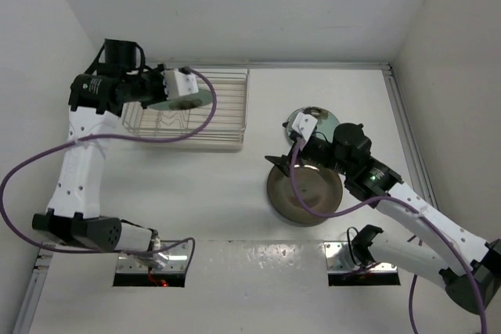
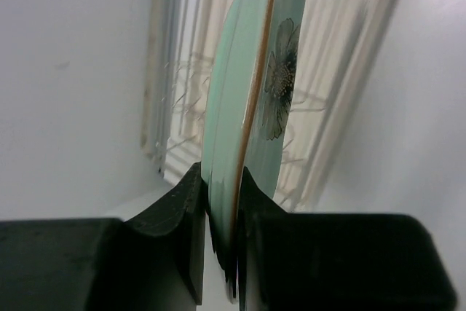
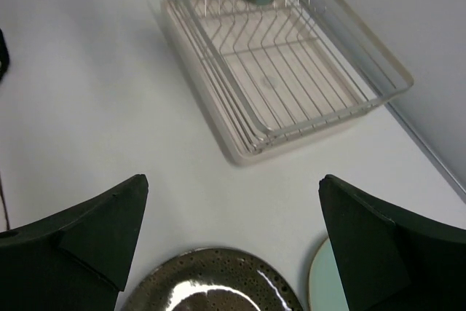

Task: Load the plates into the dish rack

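1 mint plate (image 2: pixel 244 107) edge-on in left gripper (image 2: pixel 221 187), over dish rack (image 1: pixel 232 107)

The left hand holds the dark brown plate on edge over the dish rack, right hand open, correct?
No. The left hand holds a mint-green flowered plate, as the left wrist view shows; the dark brown plate lies on the table. The rest is right.

Flowered plate (image 2: pixel 280 92) tilted over dish rack (image 1: pixel 231 111); brown plate (image 1: pixel 305 193), mint plate (image 1: pixel 329 124) flat.
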Controlling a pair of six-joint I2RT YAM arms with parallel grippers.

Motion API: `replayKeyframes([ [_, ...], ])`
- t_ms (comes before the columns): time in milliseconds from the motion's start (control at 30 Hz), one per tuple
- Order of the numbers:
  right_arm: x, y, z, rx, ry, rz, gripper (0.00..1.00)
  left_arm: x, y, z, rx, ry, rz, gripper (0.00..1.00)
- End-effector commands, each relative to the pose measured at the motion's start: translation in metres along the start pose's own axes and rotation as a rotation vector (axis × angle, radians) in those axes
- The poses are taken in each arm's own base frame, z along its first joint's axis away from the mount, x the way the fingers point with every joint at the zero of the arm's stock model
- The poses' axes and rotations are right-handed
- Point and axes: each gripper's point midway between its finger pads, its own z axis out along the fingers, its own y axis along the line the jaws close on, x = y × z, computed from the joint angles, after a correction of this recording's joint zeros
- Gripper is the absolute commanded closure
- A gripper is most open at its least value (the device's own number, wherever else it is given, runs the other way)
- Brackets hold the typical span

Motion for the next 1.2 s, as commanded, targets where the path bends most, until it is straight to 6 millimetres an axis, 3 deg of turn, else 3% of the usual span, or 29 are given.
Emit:
replayKeyframes([
  [0, 0.007, -0.011, 0.003, 0.029, 0.045, -0.073, 0.0, 0.009, 0.091, -0.008, -0.256, -0.033, 0.126, 1.0],
  [67, 0.014, -0.012, 0.009, 0.024, 0.058, -0.085, 0.0, 0.04, 0.107, -0.007, -0.269, -0.008, 0.112, 1.0],
  [133, 0.025, -0.012, 0.013, 0.019, 0.084, -0.083, 0.0, 0.048, 0.111, 0.001, -0.245, -0.052, 0.158, 1.0],
  [167, 0.021, -0.014, 0.015, 0.025, 0.066, -0.099, 0.0, 0.064, 0.113, 0.008, -0.228, -0.037, 0.205, 1.0],
  [233, 0.029, -0.017, 0.02, 0.024, 0.086, -0.096, 0.0, 0.065, 0.115, 0.015, -0.213, -0.069, 0.23, 1.0],
  [267, 0.029, -0.018, 0.021, 0.021, 0.084, -0.096, 0.0, 0.076, 0.118, 0.024, -0.199, -0.072, 0.2, 1.0],
  [567, 0.036, -0.04, 0.036, 0.017, 0.081, -0.001, 0.0, 0.079, 0.144, 0.04, -0.199, -0.221, 0.211, 1.0],
  [1000, 0.025, -0.047, 0.05, -0.005, 0.041, 0.098, 0.0, 0.1, 0.129, 0.08, -0.111, -0.346, 0.126, 1.0],
  [1167, 0.021, -0.045, 0.054, -0.019, 0.037, 0.13, 0.0, 0.125, 0.127, 0.092, -0.094, -0.347, 0.066, 1.0],
])
